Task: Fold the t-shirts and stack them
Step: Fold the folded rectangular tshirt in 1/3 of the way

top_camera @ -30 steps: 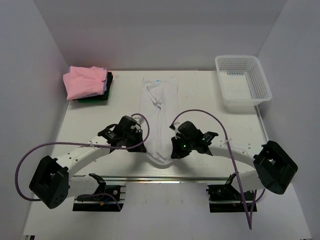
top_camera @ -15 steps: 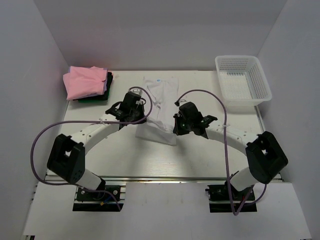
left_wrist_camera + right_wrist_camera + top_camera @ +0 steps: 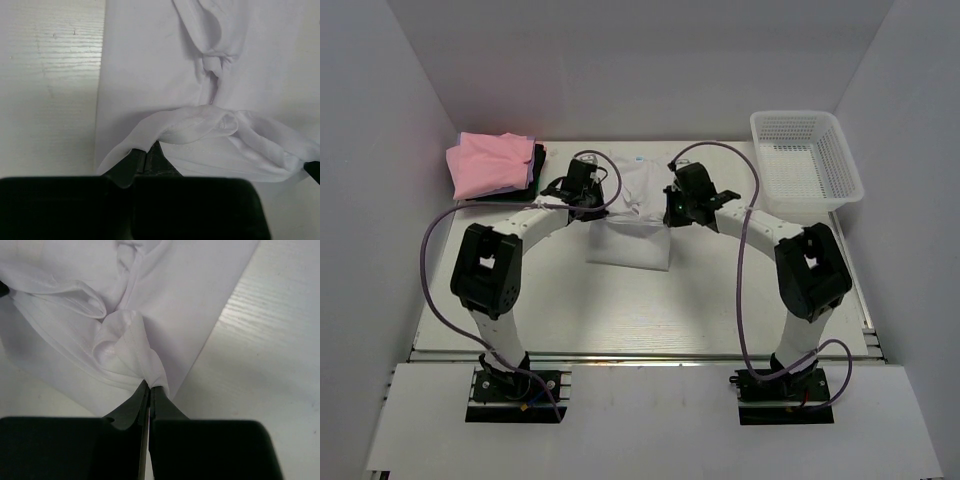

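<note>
The white t-shirt [image 3: 632, 238] lies in the middle of the table, its near end folded over toward the far end. My left gripper [image 3: 588, 196] is shut on the shirt's hem at its left side; the cloth [image 3: 190, 120] bunches out from my closed jaws. My right gripper [image 3: 680, 200] is shut on the hem at its right side, the cloth [image 3: 125, 340] pinched between the closed jaws. A pink folded t-shirt [image 3: 490, 163] lies on dark green and black folded ones [image 3: 532, 170] at the far left.
A white plastic mesh basket [image 3: 805, 160] stands at the far right corner. White walls close in the table on three sides. Both arms stretch far forward, their purple cables arching over the table.
Both grippers have carried the white shirt's near hem away from the bases toward the far end, folding the long shirt roughly in half. The pink stack and the basket have not moved.
</note>
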`<action>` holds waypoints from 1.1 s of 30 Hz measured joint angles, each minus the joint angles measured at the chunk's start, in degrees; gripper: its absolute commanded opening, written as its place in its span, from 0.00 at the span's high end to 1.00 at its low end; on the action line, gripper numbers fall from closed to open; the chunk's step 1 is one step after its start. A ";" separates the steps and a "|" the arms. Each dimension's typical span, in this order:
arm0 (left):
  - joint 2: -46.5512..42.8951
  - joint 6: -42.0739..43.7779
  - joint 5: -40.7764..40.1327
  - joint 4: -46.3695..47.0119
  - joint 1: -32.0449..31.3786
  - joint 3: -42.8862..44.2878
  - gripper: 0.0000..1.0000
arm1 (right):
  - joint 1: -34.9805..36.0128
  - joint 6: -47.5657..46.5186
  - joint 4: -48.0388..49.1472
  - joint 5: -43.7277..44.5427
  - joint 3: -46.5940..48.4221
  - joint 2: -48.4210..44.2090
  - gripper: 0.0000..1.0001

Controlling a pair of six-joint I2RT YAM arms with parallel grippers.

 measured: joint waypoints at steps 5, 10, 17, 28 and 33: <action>4.96 0.55 2.01 1.05 2.08 3.65 1.00 | -2.32 -0.85 -0.11 -1.92 5.27 4.98 1.00; 9.66 0.83 3.72 1.62 3.82 9.07 0.78 | -4.46 -1.81 -0.61 -4.09 10.43 10.29 0.99; 18.91 1.57 6.91 2.91 6.58 18.10 0.00 | -7.34 -3.08 -0.13 -5.68 19.78 19.80 0.10; 10.71 3.67 10.05 4.13 8.52 10.03 0.00 | -8.00 -7.17 4.09 -9.81 7.06 8.13 0.10; -0.24 6.14 10.45 4.33 7.85 -2.16 0.00 | -6.91 -6.32 5.40 -13.53 -4.46 0.07 0.10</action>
